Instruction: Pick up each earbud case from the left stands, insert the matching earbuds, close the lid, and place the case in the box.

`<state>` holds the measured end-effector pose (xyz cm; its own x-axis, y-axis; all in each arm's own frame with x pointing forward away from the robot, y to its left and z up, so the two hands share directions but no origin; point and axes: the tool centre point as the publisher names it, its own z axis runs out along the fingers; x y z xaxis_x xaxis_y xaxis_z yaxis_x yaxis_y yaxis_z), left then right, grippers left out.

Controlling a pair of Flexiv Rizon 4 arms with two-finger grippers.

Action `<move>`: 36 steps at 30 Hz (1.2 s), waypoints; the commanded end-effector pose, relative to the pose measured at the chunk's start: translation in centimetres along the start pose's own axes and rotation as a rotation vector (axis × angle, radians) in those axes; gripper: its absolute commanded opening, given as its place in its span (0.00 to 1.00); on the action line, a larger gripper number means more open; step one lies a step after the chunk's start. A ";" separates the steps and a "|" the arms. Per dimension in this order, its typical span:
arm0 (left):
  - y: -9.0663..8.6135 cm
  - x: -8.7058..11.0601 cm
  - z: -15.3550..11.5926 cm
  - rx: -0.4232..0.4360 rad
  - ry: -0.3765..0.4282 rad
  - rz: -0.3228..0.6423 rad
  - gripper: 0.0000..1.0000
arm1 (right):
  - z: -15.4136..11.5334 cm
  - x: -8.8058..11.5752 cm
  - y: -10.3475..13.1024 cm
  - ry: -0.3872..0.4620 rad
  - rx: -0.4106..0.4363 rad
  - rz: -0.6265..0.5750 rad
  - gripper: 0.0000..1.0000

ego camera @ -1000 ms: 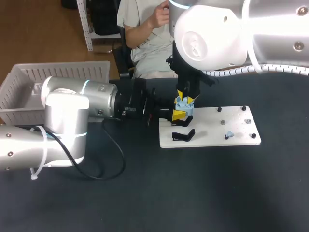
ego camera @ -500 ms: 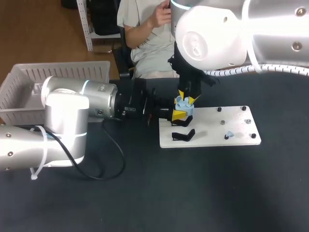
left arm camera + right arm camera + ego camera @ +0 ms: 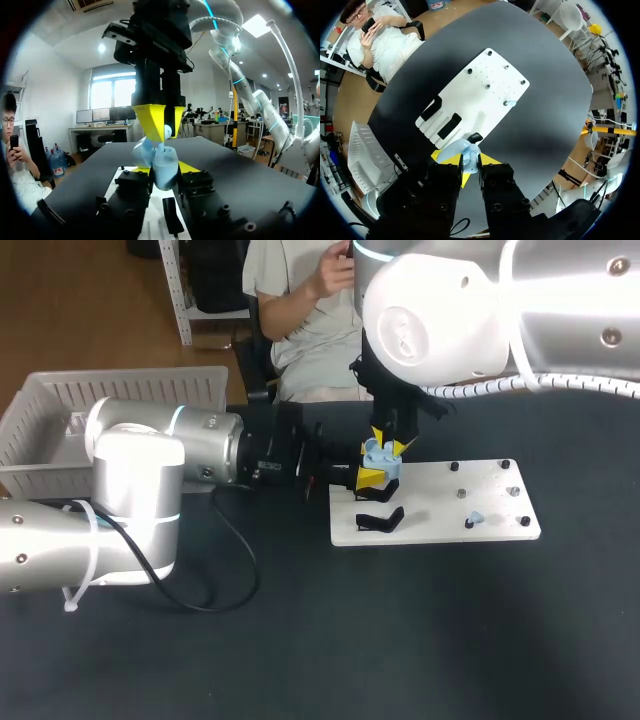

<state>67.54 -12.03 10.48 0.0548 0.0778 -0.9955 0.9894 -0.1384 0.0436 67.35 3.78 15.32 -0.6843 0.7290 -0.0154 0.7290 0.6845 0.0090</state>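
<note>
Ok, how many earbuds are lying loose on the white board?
1. A light blue earbud lies on the white board, near its right end. Another may be hidden at the right gripper, over the case in the left gripper.

A board (image 3: 440,502) lies on the desk (image 3: 400,640), right of the middle, and a box (image 3: 60,410) stands at the desk's far left. Over the board's far left corner the left gripper (image 3: 370,478) has the case (image 3: 164,165) between its fingers, and the right gripper (image 3: 388,443) directly above pinches an earbud (image 3: 167,131). A stand (image 3: 380,520) sits in front of them, with another earbud (image 3: 476,517) on the board's right part
</note>
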 end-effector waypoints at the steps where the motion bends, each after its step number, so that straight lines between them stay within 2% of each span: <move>1: 0.0 0.0 0.1 0.000 0.000 0.002 0.00 | 0.2 0.0 0.1 -0.001 0.005 0.001 0.00; 8: 0.0 0.0 0.1 0.000 0.000 0.002 0.00 | 0.8 0.0 0.3 0.001 0.011 0.001 0.00; 9: 0.0 0.0 0.1 0.000 0.000 0.002 0.00 | 0.9 0.0 0.4 0.003 0.011 0.001 0.05; 10: 0.0 0.0 0.1 0.000 0.000 0.002 0.00 | 0.9 0.0 0.4 0.007 0.008 0.002 0.38; 11: 0.0 0.0 0.1 0.000 0.000 0.002 0.00 | 0.9 0.0 0.4 0.007 0.007 0.002 0.48; 12: 0.0 0.0 0.1 0.000 0.000 0.002 0.00 | 0.8 0.0 0.4 0.008 0.005 0.003 0.64; 13: 0.0 0.0 0.1 0.000 0.000 0.002 0.00 | 0.7 0.1 0.3 0.009 0.002 0.003 0.74; 14: 0.0 0.0 0.1 0.000 0.000 0.002 0.00 | 0.6 0.2 0.3 0.009 -0.006 0.003 0.82; 15: 0.0 0.0 0.1 0.000 0.000 0.002 0.00 | 0.4 0.3 0.1 0.011 -0.011 0.004 0.86; 16: 0.0 0.0 0.1 0.000 0.000 0.002 0.00 | 0.2 0.3 0.0 0.011 -0.016 0.003 0.87; 18: 0.0 0.0 0.1 0.000 0.000 0.002 0.00 | -0.3 0.6 -0.3 0.012 -0.038 0.001 0.80; 20: 0.0 0.0 0.1 0.000 0.000 0.002 0.00 | -1.1 0.8 -0.9 0.014 -0.059 0.003 0.55; 21: 0.0 0.0 0.1 0.000 0.000 0.002 0.00 | -1.4 0.8 -1.2 0.020 -0.072 0.007 0.51; 23: 0.0 0.0 0.1 0.000 0.000 0.002 0.00 | -2.0 0.8 -2.2 0.040 -0.094 0.013 0.63; 25: 0.0 0.0 0.1 0.000 0.000 0.002 0.00 | -2.6 0.6 -3.2 0.052 -0.124 0.009 0.61; 29: 0.0 0.0 0.1 0.000 0.000 0.002 0.00 | -3.3 0.0 -4.9 0.057 -0.197 -0.041 0.67; 31: 0.0 0.0 0.1 0.000 0.000 0.002 0.00 | -3.6 -0.2 -5.7 0.029 -0.246 -0.110 0.84; 33: 0.0 0.0 0.1 0.000 0.000 0.002 0.00 | -3.6 -0.3 -6.6 0.011 -0.287 -0.183 0.96; 34: 0.0 0.0 0.1 0.000 0.000 0.002 0.00 | -3.6 -0.4 -7.0 -0.002 -0.301 -0.206 1.00; 36: 0.0 0.0 0.1 0.000 0.000 0.002 0.00 | -3.5 -0.7 -7.8 -0.013 -0.322 -0.256 1.00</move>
<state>67.62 -12.05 10.43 0.0556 0.0763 -0.9955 0.9890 -0.1409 0.0444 64.81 0.32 19.17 -0.8208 0.5708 -0.0206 0.5647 0.8164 0.1207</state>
